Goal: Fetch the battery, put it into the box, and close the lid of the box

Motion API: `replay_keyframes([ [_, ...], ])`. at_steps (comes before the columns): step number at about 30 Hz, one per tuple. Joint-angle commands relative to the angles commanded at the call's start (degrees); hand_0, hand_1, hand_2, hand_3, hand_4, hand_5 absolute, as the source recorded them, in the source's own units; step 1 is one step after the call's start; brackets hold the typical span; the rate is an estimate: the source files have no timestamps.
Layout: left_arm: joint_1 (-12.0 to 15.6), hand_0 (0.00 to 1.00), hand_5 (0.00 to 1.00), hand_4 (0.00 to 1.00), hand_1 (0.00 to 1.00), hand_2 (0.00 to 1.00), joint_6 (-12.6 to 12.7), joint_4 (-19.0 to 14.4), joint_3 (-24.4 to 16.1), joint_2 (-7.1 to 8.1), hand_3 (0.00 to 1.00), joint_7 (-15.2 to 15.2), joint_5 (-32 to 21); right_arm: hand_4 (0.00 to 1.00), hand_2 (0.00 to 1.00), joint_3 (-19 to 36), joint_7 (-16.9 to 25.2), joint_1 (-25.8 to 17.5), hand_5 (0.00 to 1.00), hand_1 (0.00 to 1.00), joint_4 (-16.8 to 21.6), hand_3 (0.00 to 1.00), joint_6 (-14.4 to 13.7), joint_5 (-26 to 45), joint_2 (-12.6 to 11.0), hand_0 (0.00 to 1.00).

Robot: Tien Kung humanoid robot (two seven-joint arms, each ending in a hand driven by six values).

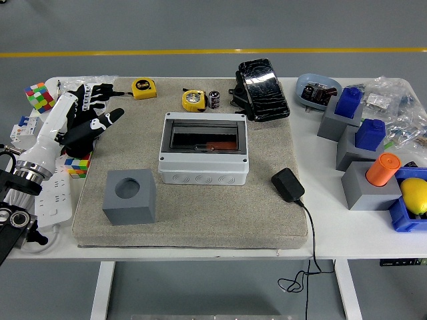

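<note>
- Battery (214, 99): upright, upper centre, just right of yellow tape (193, 100); behind the box (204, 148).
- Likely small, rigid, smooth, light; pinch its sides.
- Left robot hand (90, 120): upper left, fingers spread, empty.

Grey cube with round hole (129, 196) sitting below the robot hand, Rubik's cube (38, 97) lying just left of it, yellow tape measure (144, 88) resting to its upper right, black adapter (287, 185) lying far right.

The box (203, 148) lid's dark tint hides most of what's inside. Left arm (27, 175) is cut off at the frame edge, and the battery (214, 99) label's too tiny to read.
</note>
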Motion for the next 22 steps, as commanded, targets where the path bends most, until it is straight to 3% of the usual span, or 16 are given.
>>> replay_keyframes([
  [22, -0.07, 0.685, 0.646, 0.998, 0.759, 0.782, -0.7, -0.58, -0.58, 1.17, 0.774, 0.63, 0.19, 0.944, 0.694, 0.29, -0.91, 0.56, 0.544, 0.699, 0.0, 0.567, -0.03, -1.01, -0.39, 0.657],
])
